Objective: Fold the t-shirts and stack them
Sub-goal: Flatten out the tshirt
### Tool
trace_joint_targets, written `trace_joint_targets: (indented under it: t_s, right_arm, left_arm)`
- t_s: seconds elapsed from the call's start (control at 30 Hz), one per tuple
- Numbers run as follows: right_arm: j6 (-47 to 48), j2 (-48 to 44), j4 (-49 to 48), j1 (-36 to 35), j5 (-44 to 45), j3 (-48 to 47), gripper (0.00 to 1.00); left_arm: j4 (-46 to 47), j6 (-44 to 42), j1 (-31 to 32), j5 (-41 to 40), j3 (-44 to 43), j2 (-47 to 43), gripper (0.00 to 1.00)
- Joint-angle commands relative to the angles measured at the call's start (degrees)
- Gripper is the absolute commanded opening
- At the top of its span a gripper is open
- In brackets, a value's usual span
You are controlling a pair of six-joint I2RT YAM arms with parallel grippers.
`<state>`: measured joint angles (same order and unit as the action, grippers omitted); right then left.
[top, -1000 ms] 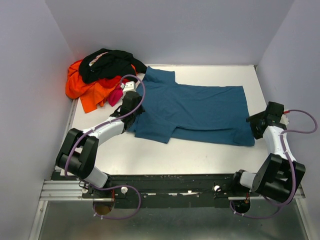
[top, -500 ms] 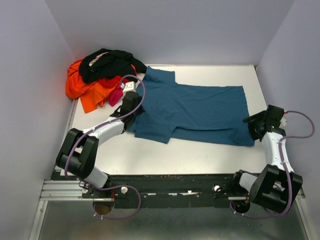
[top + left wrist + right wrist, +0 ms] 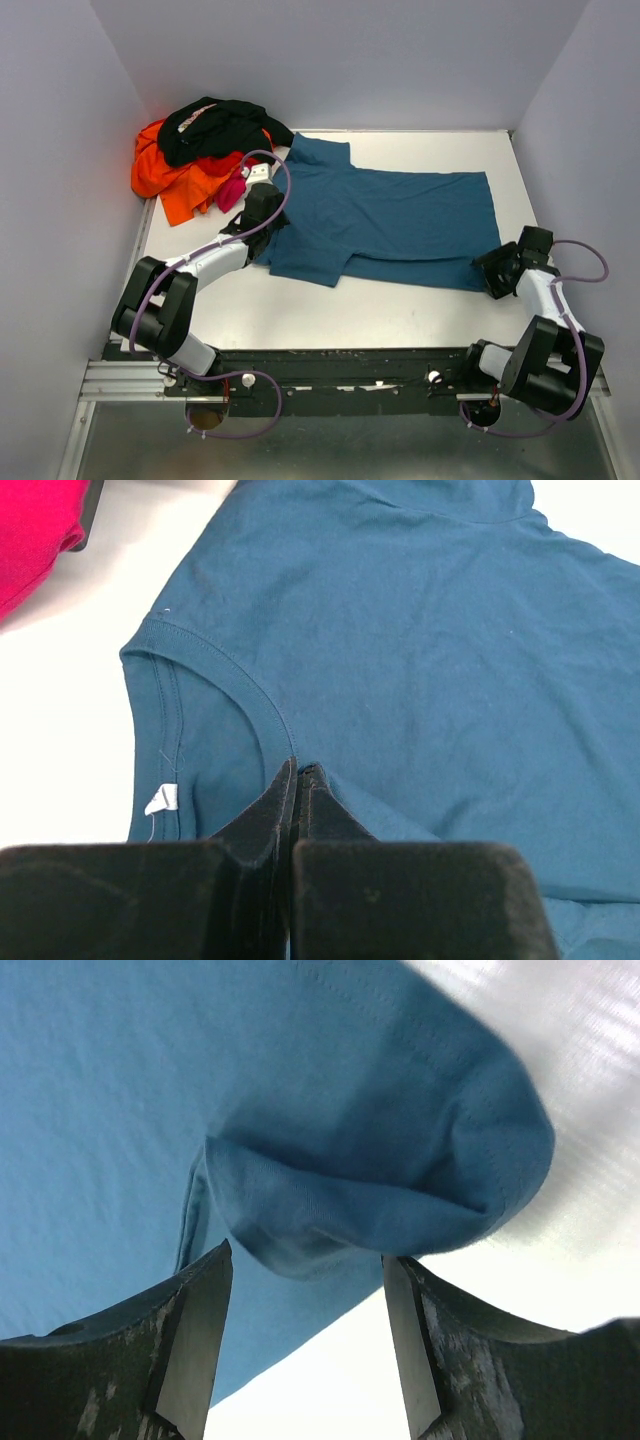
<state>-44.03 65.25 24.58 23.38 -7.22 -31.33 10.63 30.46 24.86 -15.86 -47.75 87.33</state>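
The teal-blue t-shirt [image 3: 390, 225] lies spread flat across the middle of the table. My left gripper [image 3: 262, 215] is shut on its neckline; in the left wrist view the gripper [image 3: 300, 770] pinches the collar seam of the teal cloth [image 3: 430, 630]. My right gripper [image 3: 492, 270] is open at the shirt's near right corner. In the right wrist view the gripper [image 3: 308, 1260] straddles a rolled-up corner of the teal hem [image 3: 380, 1180] without closing on it. The black [image 3: 225, 125], orange [image 3: 165, 175] and magenta-pink [image 3: 233, 190] t-shirts lie crumpled in a pile at the back left.
The white table [image 3: 400, 305] is walled in by grey panels at the back and both sides. The pile overhangs the table's back left corner. A strip of magenta cloth [image 3: 30, 540] shows at the upper left of the left wrist view.
My right arm has swung in toward the near side and left, bringing its open gripper down to the shirt's near right corner. The left arm and the shirt have not moved.
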Motion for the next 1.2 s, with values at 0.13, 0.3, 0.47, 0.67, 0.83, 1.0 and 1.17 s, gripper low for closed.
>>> trace_joint_targets:
  t_s: [0.13, 0.3, 0.47, 0.67, 0.83, 1.0, 1.17]
  right_arm:
    - [-1.84, 5.85, 0.30, 1.85, 9.68, -7.59, 0.70]
    - [-6.15, 8.04, -0.85, 1.94, 12.84, -12.69, 0.70]
    - [-4.67, 10.07, 1.43, 2.02, 10.40, -17.97, 0.70]
    - [1.75, 1.38, 0.12, 1.50, -0.68, -10.43, 0.70]
    - [5.35, -0.48, 2.75, -0.52, -1.56, -5.94, 0.64]
    - [4.83, -0.39, 5.30, -2.36, 2.73, -5.49, 0.64]
    - [3.34, 1.71, 10.39, -8.50, 13.70, -9.88, 0.64]
  left_arm:
    - [1.41, -1.19, -0.25, -1.28, 0.55, -0.76, 0.00]
    - [1.58, -1.45, -0.17, -1.11, 0.37, -0.14, 0.00]
    - [1.49, -1.54, -0.25, -1.28, 0.28, 0.04, 0.00]
    - [1.76, -1.37, -0.17, -0.49, 0.20, 0.38, 0.00]
    - [1.41, -1.37, -0.25, -0.23, 0.02, 0.39, 0.00]
    - [1.67, -1.54, -0.25, -0.40, 0.37, -0.32, 0.00]
    - [1.93, -1.63, -0.25, -0.49, 0.81, -1.37, 0.00]
